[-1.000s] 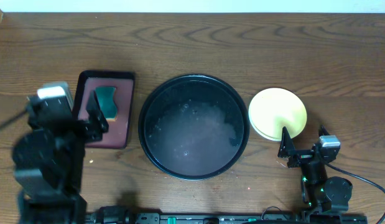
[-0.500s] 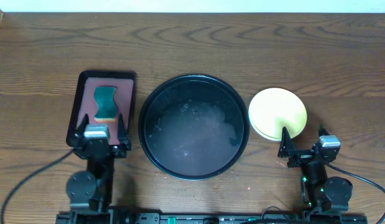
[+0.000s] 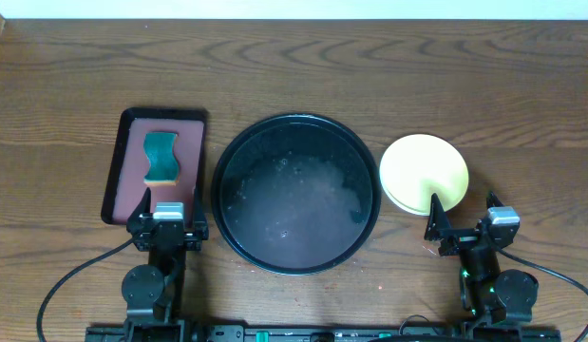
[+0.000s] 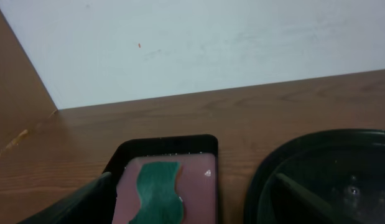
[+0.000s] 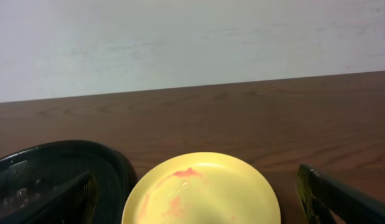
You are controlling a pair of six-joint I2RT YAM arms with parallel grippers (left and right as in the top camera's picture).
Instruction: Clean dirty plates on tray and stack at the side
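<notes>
From overhead, the large round black tray (image 3: pixel 218 190) is sitting in the middle of the brown wooden surface (image 3: pixel 369 76), a whitish wet film lying inside it. The yellow round plastic plate (image 3: pixel 425 171) is resting just right of it, off the tray. The left end effector (image 3: pixel 169 193) is hanging released and empty over the near end of the dark red rectangular tray (image 3: pixel 132 133), which is carrying a green wavy sponge (image 3: pixel 161 158). The right end effector (image 3: pixel 462 204) is standing spread wide and empty.

The left wrist view is framing the sponge (image 4: pixel 156 190) between its parted fingers (image 4: pixel 80 199).

The right wrist view is showing red smears on the plate (image 5: pixel 201 193).

Green sponge (image 3: pixel 161 158) on red tray (image 3: pixel 191 142)
</notes>
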